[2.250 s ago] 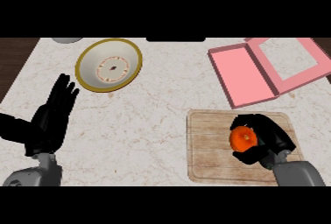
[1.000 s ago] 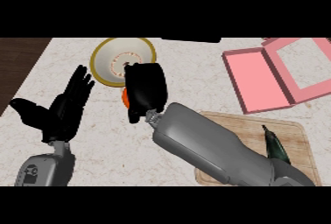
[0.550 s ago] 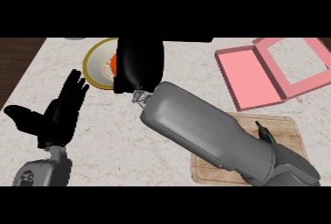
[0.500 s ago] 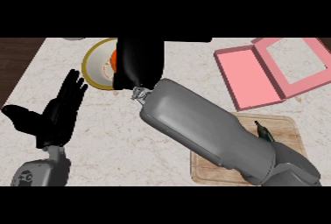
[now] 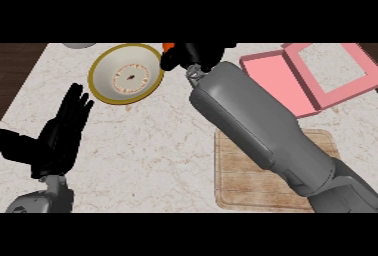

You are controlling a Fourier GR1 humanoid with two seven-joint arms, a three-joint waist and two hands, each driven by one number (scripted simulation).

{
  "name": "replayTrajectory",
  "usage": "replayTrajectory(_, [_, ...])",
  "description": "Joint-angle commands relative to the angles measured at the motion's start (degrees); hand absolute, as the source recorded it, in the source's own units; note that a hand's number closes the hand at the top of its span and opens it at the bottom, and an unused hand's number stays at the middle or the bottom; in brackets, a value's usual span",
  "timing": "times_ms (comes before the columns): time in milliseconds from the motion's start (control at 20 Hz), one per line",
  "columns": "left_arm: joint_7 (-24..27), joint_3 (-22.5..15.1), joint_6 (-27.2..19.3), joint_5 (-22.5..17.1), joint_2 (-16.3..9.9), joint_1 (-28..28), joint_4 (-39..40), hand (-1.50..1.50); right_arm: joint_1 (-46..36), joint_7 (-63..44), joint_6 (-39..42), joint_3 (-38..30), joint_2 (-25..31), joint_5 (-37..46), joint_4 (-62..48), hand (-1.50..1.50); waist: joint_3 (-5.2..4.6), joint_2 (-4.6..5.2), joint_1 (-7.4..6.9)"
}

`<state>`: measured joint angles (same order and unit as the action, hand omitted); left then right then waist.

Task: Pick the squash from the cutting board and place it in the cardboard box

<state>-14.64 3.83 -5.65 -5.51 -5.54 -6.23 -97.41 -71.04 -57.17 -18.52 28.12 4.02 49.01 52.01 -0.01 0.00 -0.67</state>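
Pale marble counter (image 5: 148, 145), seen steeply from above, with a dark strip along the left edge of the frame. Right hand (image 5: 196, 54), at upper centre against the top of the frame: fingers curled round the squash (image 5: 168, 46), of which only a small orange patch shows at the hand's left side — the rest is hidden by the hand. From the hand the grey right forearm (image 5: 258, 125) runs diagonally down to the lower right corner, crossing the wooden cutting board (image 5: 236, 175), whose visible surface lies bare at lower centre-right. Pink open box (image 5: 295, 85), at upper right, lies right of the forearm and close beside the hand. Round plate (image 5: 127, 74) with a yellow rim, at upper left of centre, lies just beside the hand's left side. Left hand (image 5: 63, 132), at the left of the frame: resting open, fingers straight and slightly spread, pointing up — touching nothing.
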Motion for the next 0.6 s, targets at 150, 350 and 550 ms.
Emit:
replayTrajectory(150, [1.86, 2.01, 1.26, -1.01, -0.93, -2.85, 5.44, 0.0, 3.53, 1.75, -4.1, -3.13, 3.26, 5.18, -4.97, 1.5, -0.02, 0.19, 0.58])
replayTrajectory(350, [1.57, 1.58, 1.52, -1.17, -0.72, -0.84, 3.28, 0.0, 3.84, 7.27, -1.4, -6.06, 9.25, 5.03, -6.97, 1.5, 0.0, 0.07, 0.47])
replayTrajectory(550, [1.88, 0.5, 2.13, -1.12, -0.37, 1.68, -0.02, 0.0, 2.79, 14.86, -3.08, -9.55, 11.39, 4.28, -16.28, 1.5, 0.0, 0.31, -0.47])
